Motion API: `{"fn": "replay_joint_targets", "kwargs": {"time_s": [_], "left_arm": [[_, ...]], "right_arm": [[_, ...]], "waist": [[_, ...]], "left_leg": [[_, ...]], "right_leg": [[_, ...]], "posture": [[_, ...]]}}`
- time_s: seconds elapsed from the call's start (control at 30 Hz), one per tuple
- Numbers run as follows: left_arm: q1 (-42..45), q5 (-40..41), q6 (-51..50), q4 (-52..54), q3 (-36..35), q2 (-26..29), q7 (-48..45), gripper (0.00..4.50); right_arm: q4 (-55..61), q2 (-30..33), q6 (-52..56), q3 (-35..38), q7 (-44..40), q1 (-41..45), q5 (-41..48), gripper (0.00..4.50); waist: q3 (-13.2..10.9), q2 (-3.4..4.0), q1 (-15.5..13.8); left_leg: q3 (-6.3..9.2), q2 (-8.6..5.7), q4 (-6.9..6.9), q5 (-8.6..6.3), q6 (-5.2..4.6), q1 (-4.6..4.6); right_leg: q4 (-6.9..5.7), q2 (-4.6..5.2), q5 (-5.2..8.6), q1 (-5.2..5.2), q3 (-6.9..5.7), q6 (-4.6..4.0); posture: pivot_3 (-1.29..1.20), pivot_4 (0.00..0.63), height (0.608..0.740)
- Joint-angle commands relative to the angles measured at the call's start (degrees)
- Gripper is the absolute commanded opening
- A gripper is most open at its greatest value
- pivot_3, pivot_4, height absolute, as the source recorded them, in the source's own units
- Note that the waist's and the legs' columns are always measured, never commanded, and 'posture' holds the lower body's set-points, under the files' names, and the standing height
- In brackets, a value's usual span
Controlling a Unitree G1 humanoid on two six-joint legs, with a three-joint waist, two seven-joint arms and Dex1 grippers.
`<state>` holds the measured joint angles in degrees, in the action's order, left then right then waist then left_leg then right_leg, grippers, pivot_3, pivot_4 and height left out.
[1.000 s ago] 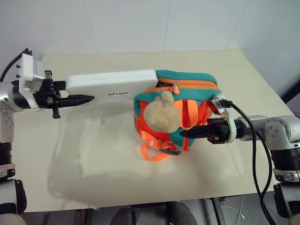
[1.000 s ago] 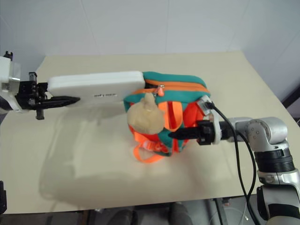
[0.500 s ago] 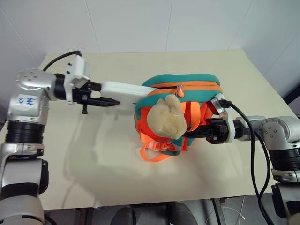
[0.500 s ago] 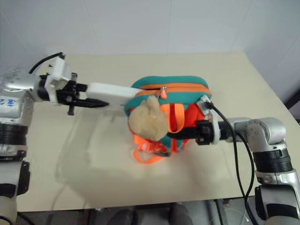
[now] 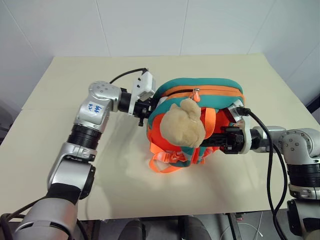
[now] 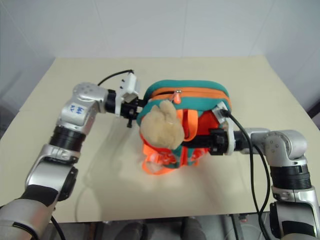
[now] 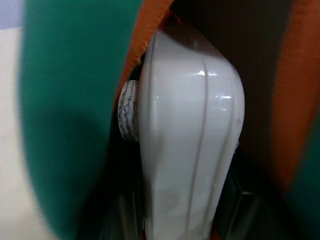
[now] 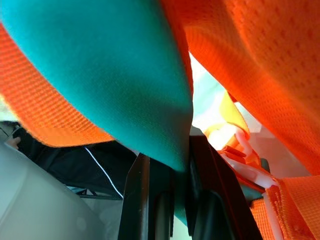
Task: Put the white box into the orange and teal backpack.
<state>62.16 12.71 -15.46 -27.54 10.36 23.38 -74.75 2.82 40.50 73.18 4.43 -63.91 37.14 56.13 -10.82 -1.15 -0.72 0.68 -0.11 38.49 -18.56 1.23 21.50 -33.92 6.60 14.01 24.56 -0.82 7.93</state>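
My left gripper (image 7: 180, 220) clamps the white box (image 7: 192, 150), buried inside the orange and teal backpack (image 5: 200, 90). My right gripper (image 8: 172, 200) pinches its teal trim (image 8: 115, 75).

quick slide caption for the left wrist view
Left gripper pushes the white box into the orange and teal backpack.

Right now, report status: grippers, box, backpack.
Left gripper shut on the white box, box pushed inside the orange and teal backpack. Right gripper shut on the teal trim, holding the backpack. Nothing in the way.
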Motion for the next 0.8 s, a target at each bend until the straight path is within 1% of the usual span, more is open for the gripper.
{"fn": "replay_joint_targets", "kwargs": {"time_s": [0.03, 0.1, 0.13, 0.23, 0.3, 0.37, 0.5, 0.57, 0.63, 0.7, 0.8], "left_arm": [[0.9, 1.5, 0.3, 3.3, -1.1, 0.0, -0.8, 2.02], [0.0, 2.1, 0.2, 4.5, -2.3, 1.2, -0.9, 2.66], [-0.2, 2.2, 0.3, 4.8, -2.8, 1.5, -0.5, 2.91], [-1.2, 4.4, -0.1, 6.7, -6.0, 5.0, -1.5, 3.78], [-1.9, 6.0, -2.1, 8.3, -8.1, 8.8, -3.0, 4.33], [-2.8, 7.0, -4.2, 9.8, -9.7, 13.0, -4.4, 4.33], [-4.9, 9.7, -7.9, 14.4, -11.6, 19.4, -7.3, 4.33], [-6.3, 15.7, -15.6, 19.3, -15.2, 22.8, -8.5, 4.33], [-8.0, 19.6, -20.6, 23.9, -17.1, 25.4, -8.5, 4.33], [-9.1, 22.3, -23.3, 28.2, -18.1, 25.9, -6.9, 4.33], [-9.7, 26.2, -26.5, 34.2, -18.8, 24.0, -3.3, 4.33]], "right_arm": [[2.3, -0.3, 1.2, 1.3, 1.7, -0.9, 1.9, 0.44], [2.7, -0.3, 1.5, 1.7, 2.3, -1.4, 2.4, 0.44], [2.8, -0.4, 1.5, 1.8, 2.5, -1.5, 2.6, 0.44], [2.8, -0.6, 1.5, 1.7, 3.1, -1.6, 2.9, 0.44], [2.4, -0.6, 1.4, 1.3, 3.0, -1.3, 2.8, 0.44], [1.7, -0.6, 1.1, 0.8, 2.6, -0.8, 2.4, 0.44], [0.6, -0.6, 0.6, -0.3, 1.9, 0.1, 1.7, 0.44], [-0.1, -0.6, 0.2, -1.0, 1.3, 0.7, 1.3, 0.44], [-0.8, -0.5, 0.0, -1.6, 0.5, 1.1, 0.9, 0.44], [-1.4, -0.5, -0.3, -2.2, -0.2, 1.5, 0.3, 0.44], [-2.5, -0.9, -0.8, -3.4, -1.1, 2.5, -0.5, 0.44]], "waist": [[0.0, 0.0, 0.0], [0.0, 0.0, 0.3], [0.0, 0.0, 0.4], [0.0, 0.0, 1.0], [0.0, 0.01, 1.1], [0.0, 0.0, 1.2], [0.0, 0.01, 1.0], [0.0, 0.0, 0.9], [0.0, 0.0, 0.9], [0.0, 0.0, 0.9], [0.0, 0.0, 0.8]], "left_leg": [[0.0, 0.0, 0.01, 0.0, 0.0, 0.0], [-0.01, 0.0, 0.02, -0.01, -0.02, 0.0], [-0.01, 0.0, 0.01, -0.01, -0.02, 0.0], [-0.01, 0.02, 0.0, -0.01, -0.02, -0.01], [0.0, 0.04, 0.01, -0.01, -0.02, -0.03], [0.0, 0.04, 0.02, -0.01, -0.02, -0.04], [0.01, 0.04, 0.0, -0.02, -0.03, -0.06], [0.0, 0.03, 0.01, -0.06, -0.1, -0.04], [0.03, 0.04, 0.01, -0.1, -0.18, -0.02], [0.05, 0.05, -0.02, -0.14, -0.24, -0.02], [0.06, 0.03, 0.04, -0.16, -0.28, -0.02]], "right_leg": [[0.0, 0.0, 0.0, 0.0, 0.0, 0.0], [0.01, 0.0, 0.0, 0.0, 0.01, 0.01], [0.01, 0.0, -0.01, 0.0, 0.02, 0.01], [-0.03, -0.02, 0.0, 0.02, 0.03, 0.0], [-0.06, -0.03, -0.01, 0.03, 0.03, 0.0], [-0.08, -0.03, -0.01, 0.02, 0.03, -0.01], [-0.06, -0.01, -0.01, 0.0, 0.05, -0.01], [-0.04, 0.0, -0.01, 0.0, 0.05, -0.01], [-0.04, -0.02, -0.01, 0.0, 0.06, -0.01], [-0.03, -0.02, 0.0, 0.0, 0.05, -0.01], [-0.04, -0.01, -0.01, -0.04, 0.06, -0.01]], "posture": [[0.0, 0.15, 0.74], [0.0, 0.15, 0.74], [0.0, 0.15, 0.74], [0.0, 0.15, 0.74], [0.0, 0.15, 0.74], [0.0, 0.15, 0.74], [0.0, 0.15, 0.74], [0.0, 0.15, 0.74], [0.0, 0.15, 0.74], [0.0, 0.15, 0.74], [0.0, 0.15, 0.74]]}}
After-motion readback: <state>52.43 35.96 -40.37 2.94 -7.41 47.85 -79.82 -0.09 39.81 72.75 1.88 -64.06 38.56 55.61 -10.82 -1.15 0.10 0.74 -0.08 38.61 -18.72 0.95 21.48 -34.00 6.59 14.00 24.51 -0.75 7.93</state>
